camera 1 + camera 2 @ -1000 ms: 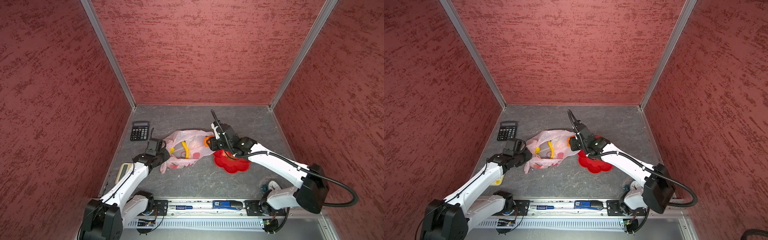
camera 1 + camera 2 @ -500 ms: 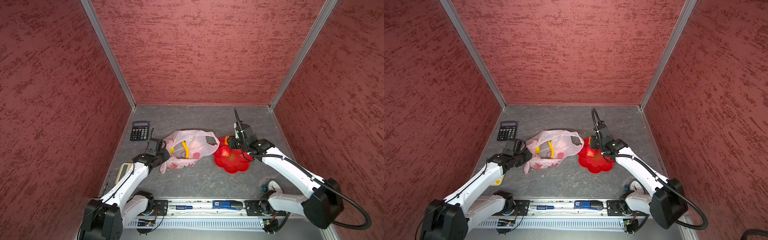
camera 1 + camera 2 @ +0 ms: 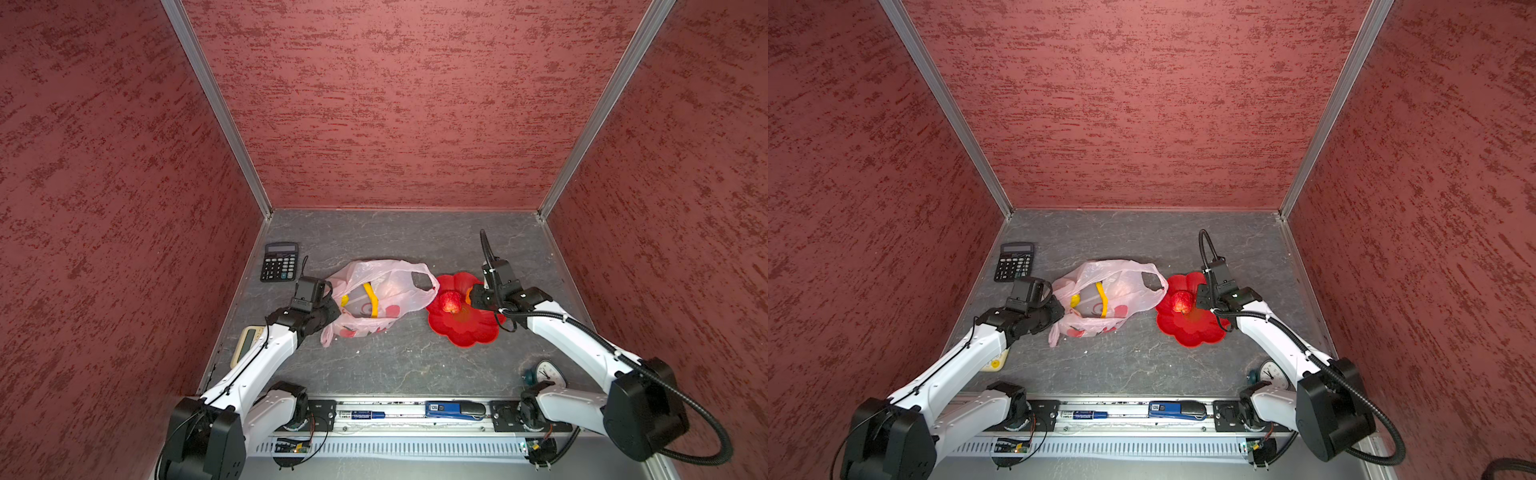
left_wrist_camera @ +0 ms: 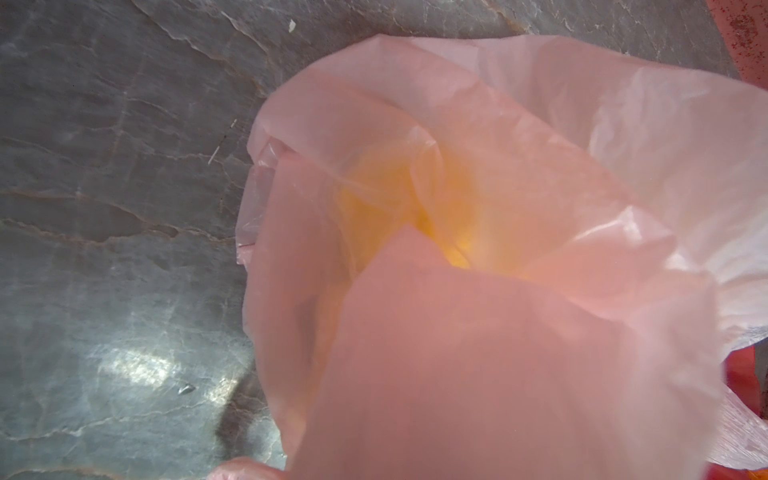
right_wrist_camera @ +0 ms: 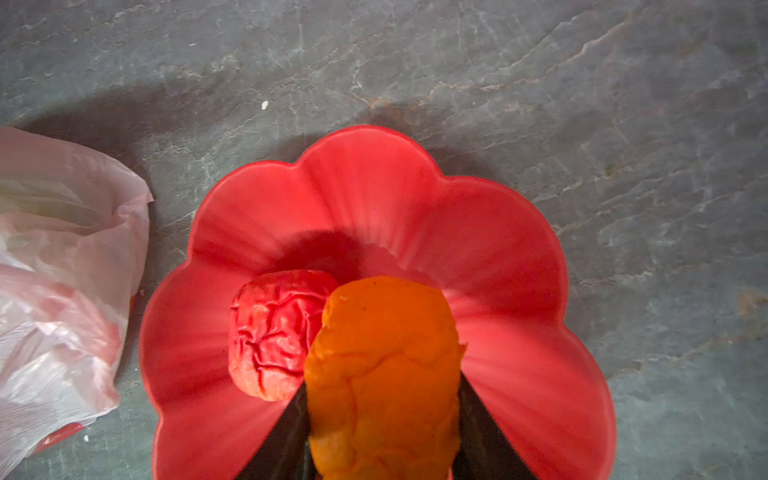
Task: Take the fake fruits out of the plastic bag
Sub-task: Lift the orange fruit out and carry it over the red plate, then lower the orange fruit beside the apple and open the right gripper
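Pale-pink film of the plastic bag [image 3: 386, 286] lies crumpled on the grey worktop [image 3: 395, 361] at the lower centre of both top views, with a yellow banana [image 3: 371, 301] showing inside. Just right of it sits the red dish [image 3: 465, 332], a wrinkled red fruit [image 3: 451, 302] resting in it. The right pincer [image 5: 382, 399] hangs over the dish, clamped on an orange fruit [image 5: 382, 332]. The left pincer [image 3: 326, 309] meets the bag's left edge. Bag film fills its wrist view, so I cannot tell whether it grips.
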